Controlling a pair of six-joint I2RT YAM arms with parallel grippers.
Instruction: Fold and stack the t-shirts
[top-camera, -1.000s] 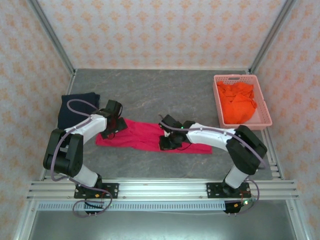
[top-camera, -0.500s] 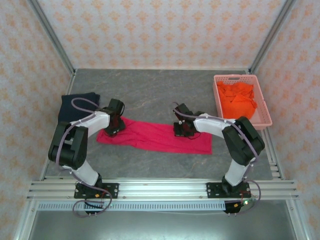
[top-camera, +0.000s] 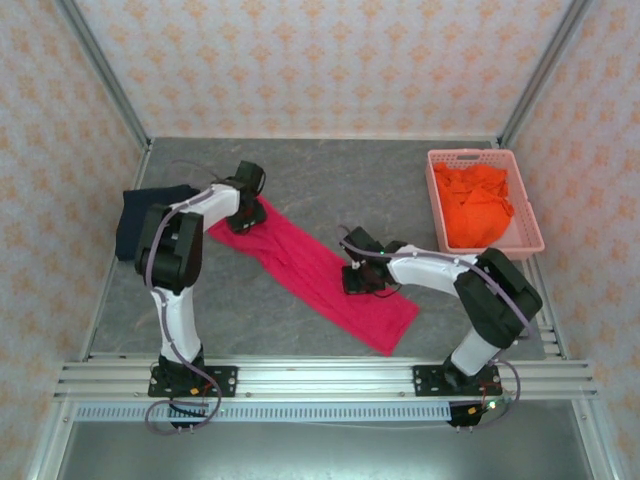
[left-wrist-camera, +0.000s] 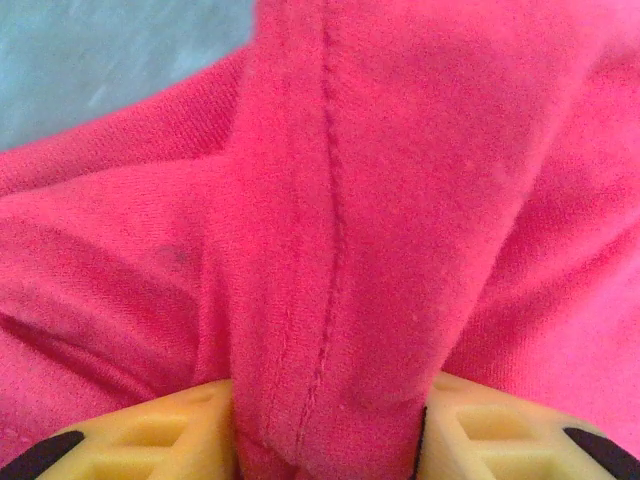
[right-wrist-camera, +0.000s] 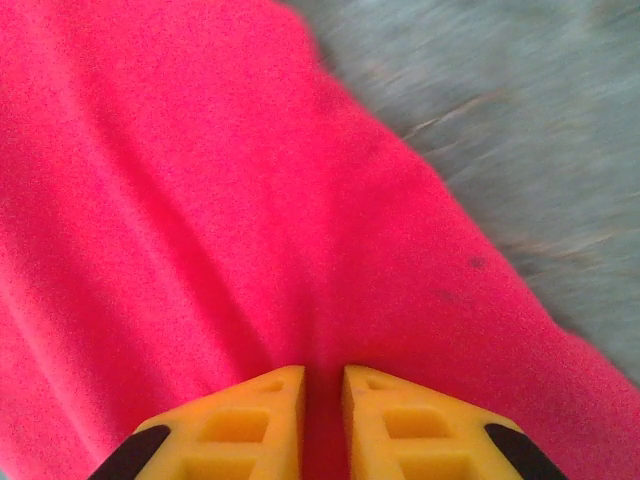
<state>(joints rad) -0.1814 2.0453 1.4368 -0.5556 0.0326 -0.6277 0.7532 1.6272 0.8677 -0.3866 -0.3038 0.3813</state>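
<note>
The crimson-pink t-shirt (top-camera: 315, 272) lies as a long folded strip running diagonally from upper left to lower right across the grey table (top-camera: 330, 185). My left gripper (top-camera: 246, 221) is shut on its upper left end; a thick hemmed fold of the crimson-pink t-shirt (left-wrist-camera: 330, 250) fills the space between the yellow fingers (left-wrist-camera: 150, 435). My right gripper (top-camera: 353, 281) is shut on the strip's middle right edge, with a thin pinch of the crimson-pink t-shirt (right-wrist-camera: 200, 200) between its fingertips (right-wrist-camera: 250, 415). The dark navy t-shirt (top-camera: 135, 215) lies folded at the left edge. The bright orange t-shirt (top-camera: 478, 203) sits crumpled in the basket.
The pale pink lattice basket (top-camera: 525, 208) stands at the back right, close to the right frame post. Bare grey tabletop lies behind the strip and in front of it towards the near rail (top-camera: 320, 375).
The left gripper carried its end of the crimson-pink shirt back and to the right, while the right gripper moved slightly to the right. The strip swung from nearly level to a steep diagonal.
</note>
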